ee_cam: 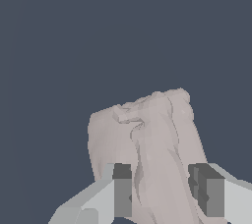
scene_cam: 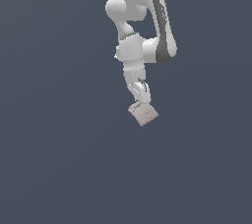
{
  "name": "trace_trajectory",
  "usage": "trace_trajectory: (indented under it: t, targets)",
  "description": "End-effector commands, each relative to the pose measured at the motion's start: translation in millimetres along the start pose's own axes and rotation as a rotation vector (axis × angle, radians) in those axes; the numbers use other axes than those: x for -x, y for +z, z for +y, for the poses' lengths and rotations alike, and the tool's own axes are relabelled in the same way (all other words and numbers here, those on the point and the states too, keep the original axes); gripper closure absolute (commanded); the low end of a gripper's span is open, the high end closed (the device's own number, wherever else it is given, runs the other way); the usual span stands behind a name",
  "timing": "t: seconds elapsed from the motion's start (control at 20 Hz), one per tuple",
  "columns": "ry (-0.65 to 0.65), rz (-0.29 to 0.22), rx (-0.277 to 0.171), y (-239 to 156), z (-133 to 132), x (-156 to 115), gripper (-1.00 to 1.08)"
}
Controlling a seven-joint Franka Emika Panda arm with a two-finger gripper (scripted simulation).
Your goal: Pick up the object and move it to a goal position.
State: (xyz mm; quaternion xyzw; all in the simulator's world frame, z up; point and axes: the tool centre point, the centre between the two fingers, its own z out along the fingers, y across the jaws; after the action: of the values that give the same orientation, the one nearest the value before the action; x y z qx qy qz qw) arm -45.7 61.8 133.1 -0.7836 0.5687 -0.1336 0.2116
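Pincer (scene_cam: 141, 101) in the exterior view meets the object (scene_cam: 143, 113) from above, on or just over the bare desk (scene_cam: 54, 169); no goal marker shows. From the wrist view, both fingers (ee_cam: 122, 191) flank the object (ee_cam: 147, 139), seemingly clamped on it. Grasping looks done; carrying remains.

Cloth's (ee_cam: 147, 139) near end seemingly hidden between the jaws.

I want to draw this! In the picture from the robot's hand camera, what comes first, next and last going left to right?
Grey finger pad → pinkish cloth between the fingers → other grey finger pad.
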Motion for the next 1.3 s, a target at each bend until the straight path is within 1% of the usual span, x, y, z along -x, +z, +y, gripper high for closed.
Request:
trace_trajectory:
  t: [0.0,0.4,1.25]
  targets:
    - [0.002,-0.001,-0.001,-18,-10,-4,1.08]
    - [0.003,0.000,0.000,-72,-41,-17,1.08]
    - [0.002,0.004,0.004,-207,-121,-53,1.08]
